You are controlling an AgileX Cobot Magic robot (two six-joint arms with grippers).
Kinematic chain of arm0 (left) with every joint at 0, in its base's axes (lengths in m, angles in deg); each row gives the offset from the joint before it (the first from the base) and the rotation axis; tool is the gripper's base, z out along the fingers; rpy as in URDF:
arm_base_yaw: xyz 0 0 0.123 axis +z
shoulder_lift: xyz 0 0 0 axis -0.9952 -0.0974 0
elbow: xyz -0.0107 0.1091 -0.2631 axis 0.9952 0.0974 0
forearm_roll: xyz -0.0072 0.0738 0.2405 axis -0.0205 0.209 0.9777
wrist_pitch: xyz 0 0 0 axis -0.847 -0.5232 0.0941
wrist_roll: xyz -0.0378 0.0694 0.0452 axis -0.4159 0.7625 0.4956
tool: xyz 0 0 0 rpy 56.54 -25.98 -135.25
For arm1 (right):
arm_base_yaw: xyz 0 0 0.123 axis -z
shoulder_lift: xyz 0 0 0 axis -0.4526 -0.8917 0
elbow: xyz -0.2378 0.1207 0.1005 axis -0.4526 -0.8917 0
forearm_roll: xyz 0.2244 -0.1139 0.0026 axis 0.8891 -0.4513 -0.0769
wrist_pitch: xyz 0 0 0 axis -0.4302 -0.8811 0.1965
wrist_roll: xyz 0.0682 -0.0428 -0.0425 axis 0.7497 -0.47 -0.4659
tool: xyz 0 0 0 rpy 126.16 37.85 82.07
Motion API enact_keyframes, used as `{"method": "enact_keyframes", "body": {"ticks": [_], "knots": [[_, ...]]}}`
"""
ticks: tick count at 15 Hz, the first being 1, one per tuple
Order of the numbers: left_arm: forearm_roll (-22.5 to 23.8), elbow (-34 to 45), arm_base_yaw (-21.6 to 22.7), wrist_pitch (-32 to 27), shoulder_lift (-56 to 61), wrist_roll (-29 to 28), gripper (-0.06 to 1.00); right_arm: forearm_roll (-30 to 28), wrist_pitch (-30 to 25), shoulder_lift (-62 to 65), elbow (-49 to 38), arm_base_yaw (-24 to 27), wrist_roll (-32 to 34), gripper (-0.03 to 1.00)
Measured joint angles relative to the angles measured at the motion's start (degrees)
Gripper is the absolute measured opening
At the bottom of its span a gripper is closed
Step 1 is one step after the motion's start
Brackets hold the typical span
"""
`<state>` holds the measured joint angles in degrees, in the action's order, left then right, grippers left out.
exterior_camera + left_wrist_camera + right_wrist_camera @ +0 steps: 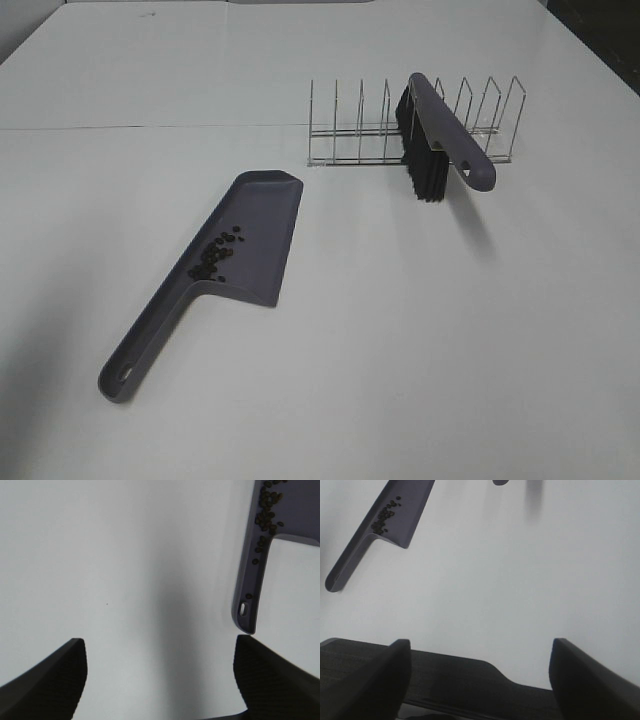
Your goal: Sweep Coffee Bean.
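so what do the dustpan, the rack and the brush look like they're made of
Dustpan: probably moulded plastic, matte grey-purple, with smooth rounded edges. Rack: thin bare metal wire, shiny silver. Brush: handle looks like the same grey-purple plastic; its black bristles are likely synthetic, though that is hard to tell.

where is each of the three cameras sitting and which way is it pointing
Exterior high: mounted above, looking down at the white table, grey-purple plastic dustpan, wire rack and grey-purple brush; no robot parts show.
Left wrist: looks past two open dark fingers at the dustpan's handle.
Right wrist: looks past open fingers across the table.
All three share the dustpan holding dark coffee beans.
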<state>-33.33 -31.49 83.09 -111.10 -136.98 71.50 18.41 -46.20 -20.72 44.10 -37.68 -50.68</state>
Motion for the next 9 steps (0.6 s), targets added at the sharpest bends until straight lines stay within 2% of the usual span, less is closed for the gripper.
{"method": "enact_keyframes", "body": {"ticks": [2,4,5,9], "knots": [[0.92,3.38,0.0,-4.3,12.89,-1.32,0.72,-0.57,0.0,8.48,-3.27,0.0,0.0,0.64],[2.06,4.81,0.0,-7.51,23.55,-1.95,0.72,-4.53,-0.06,15.64,-6.3,0.0,-1.15,0.64],[5.21,5.79,0.0,-7.68,33.46,-4.01,0.72,-11.29,-0.06,22.4,-9.85,0.0,-1.49,0.64],[9.4,10.77,0.0,-7.73,46.18,-4.98,0.72,-14.09,-0.06,32.37,-14.95,0.0,-1.55,0.64]]}}
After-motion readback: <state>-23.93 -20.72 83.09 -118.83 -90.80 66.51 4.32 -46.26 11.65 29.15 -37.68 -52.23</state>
